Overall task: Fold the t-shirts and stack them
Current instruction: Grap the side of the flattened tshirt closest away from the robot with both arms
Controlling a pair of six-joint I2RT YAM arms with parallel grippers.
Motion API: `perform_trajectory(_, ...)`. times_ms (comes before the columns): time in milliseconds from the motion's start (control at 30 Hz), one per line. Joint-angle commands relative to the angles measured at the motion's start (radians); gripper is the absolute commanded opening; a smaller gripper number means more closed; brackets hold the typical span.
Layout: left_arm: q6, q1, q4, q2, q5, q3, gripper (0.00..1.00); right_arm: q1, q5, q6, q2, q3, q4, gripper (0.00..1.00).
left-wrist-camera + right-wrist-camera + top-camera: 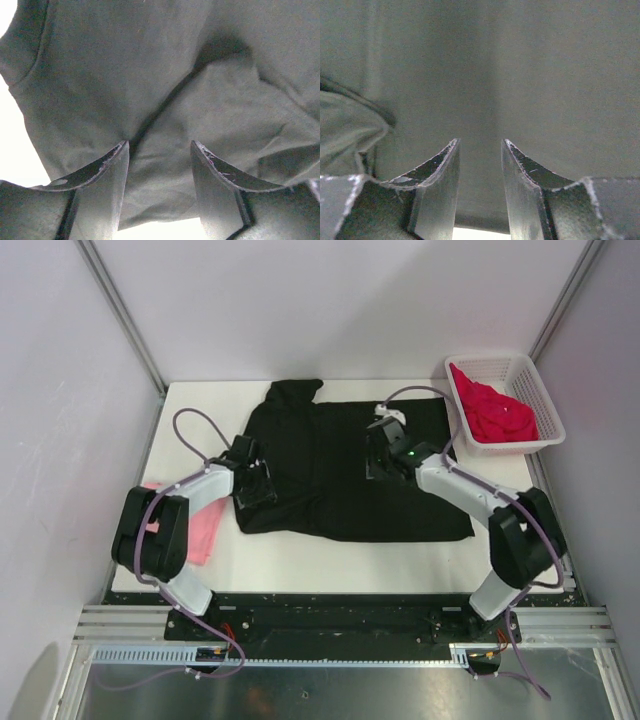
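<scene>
The black t-shirt (330, 480) lies spread across the middle of the white table (300, 560), with no print showing. My left gripper (256, 483) is open and low over the shirt's left edge. In the left wrist view its jaws (160, 145) stand apart over wrinkled black cloth (125, 60). My right gripper (385, 456) is open over the shirt's upper right part. In the right wrist view its jaws (480, 142) stand apart over smooth black cloth (545, 75). The light pink t-shirt (203, 530) lies at the left, partly under my left arm. The crimson-red t-shirt (495, 415) is bunched in the basket.
The white lattice basket (545, 405) stands at the table's back right corner. Pale walls and metal frame posts (120, 315) enclose the table on three sides. A strip of bare table runs along the front of the black shirt.
</scene>
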Motion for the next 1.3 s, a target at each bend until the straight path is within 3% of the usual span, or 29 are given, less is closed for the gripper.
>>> perform_trajectory(0, 0.044, 0.010, 0.011, 0.024, 0.021, 0.087, 0.57, -0.074, -0.014, 0.030, -0.113, -0.090, 0.016, 0.42)
perform_trajectory(600, 0.249, 0.013, -0.013, 0.252, 0.122, 0.377, 0.58, -0.339, -0.072, 0.066, -0.383, -0.344, -0.003, 0.43)
perform_trajectory(1100, 0.258, 0.013, -0.032, 0.286, 0.215, 0.377, 0.59, -0.421, -0.134, 0.101, -0.483, -0.437, -0.044, 0.43)
perform_trajectory(1267, 0.247, 0.009, -0.031, 0.260, 0.234, 0.365, 0.50, -0.427, -0.119, 0.117, -0.487, -0.444, -0.070, 0.43)
